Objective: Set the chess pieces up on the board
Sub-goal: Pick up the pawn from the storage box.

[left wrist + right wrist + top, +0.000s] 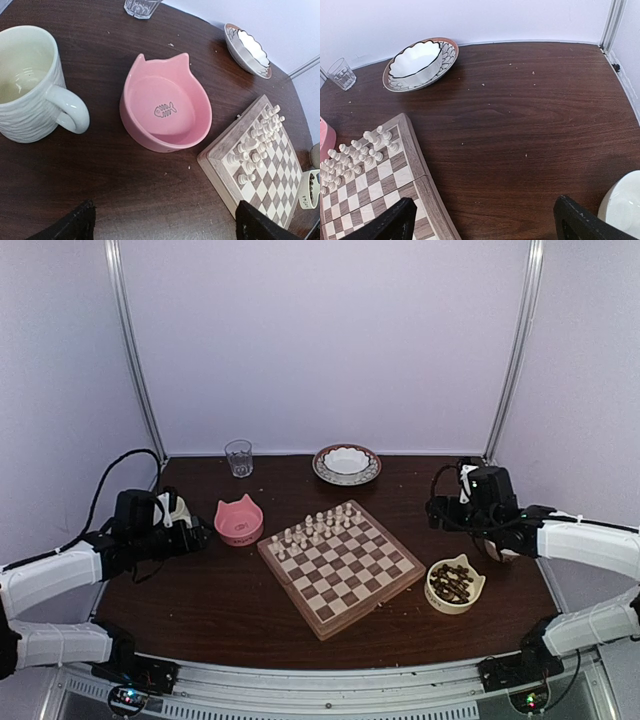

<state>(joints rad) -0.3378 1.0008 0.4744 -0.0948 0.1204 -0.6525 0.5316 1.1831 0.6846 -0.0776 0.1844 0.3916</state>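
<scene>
Lying corner-on, board [352, 575]; dark pcs [451, 582] in bowl [446, 606]; L claw [164, 216], R claw [484, 212] spread.

The top view looks down from above and behind both arms onto the whole table [200, 610]. The left wrist view sits close behind the left pincer [165, 227], with the pink bowl [165, 107] just ahead. The right wrist view looks forward past the right pincer [482, 225]. Both wrist views share the board [260, 165], patterned bowl [247, 50] and glass [141, 7] farther ahead.
</scene>
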